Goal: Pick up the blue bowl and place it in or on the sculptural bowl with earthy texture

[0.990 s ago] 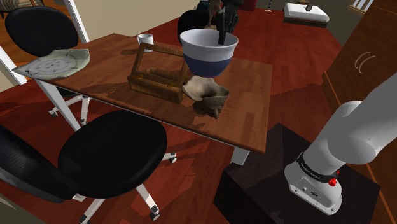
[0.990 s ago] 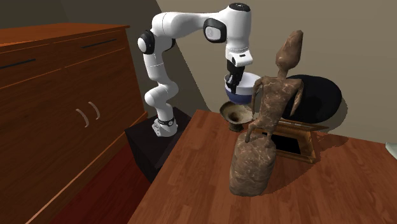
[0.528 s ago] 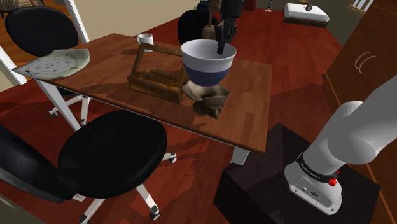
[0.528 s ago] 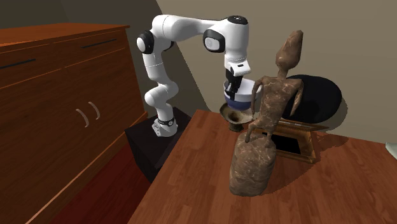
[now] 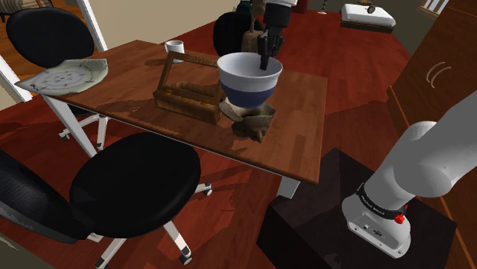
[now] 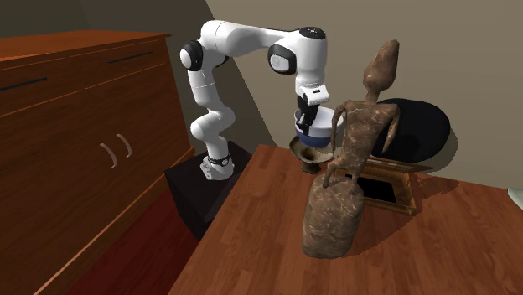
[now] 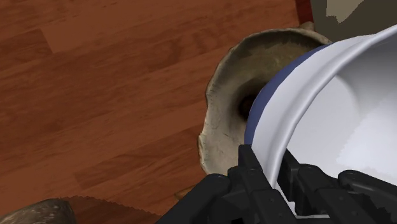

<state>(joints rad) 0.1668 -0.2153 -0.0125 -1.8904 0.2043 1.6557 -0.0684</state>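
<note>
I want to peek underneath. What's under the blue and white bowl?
The rough brown sculptural bowl sits right under the blue bowl, on the wooden table. The blue bowl covers much of its hollow, so whether they touch is hidden.

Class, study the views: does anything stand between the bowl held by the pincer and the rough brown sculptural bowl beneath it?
Nothing visible does. The blue bowl, clasped at its rim by the pincer, is right over the sculptural bowl, whose hollow holds nothing. The wooden caddy stands beside it, off the path.
</note>
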